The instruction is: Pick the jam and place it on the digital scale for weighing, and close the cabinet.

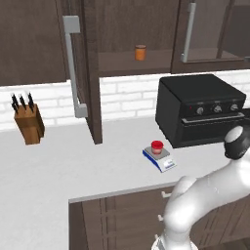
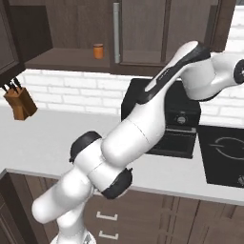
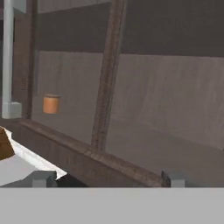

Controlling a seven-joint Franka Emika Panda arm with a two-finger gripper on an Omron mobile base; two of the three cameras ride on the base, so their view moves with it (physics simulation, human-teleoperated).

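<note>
Jam is sitting on the digital scale on the bench, so what's left is swinging the open cabinet door shut (can't tell if the pincer is open or clenched).

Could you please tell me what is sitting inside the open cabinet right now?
An orange jar stands alone on the cabinet shelf. The shelf's far right sits behind a glass-panelled door, where nothing can be made out.

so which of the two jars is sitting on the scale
The jam, the squat red jar, sits on the digital scale. The orange jar stands up on the cabinet shelf.
</note>
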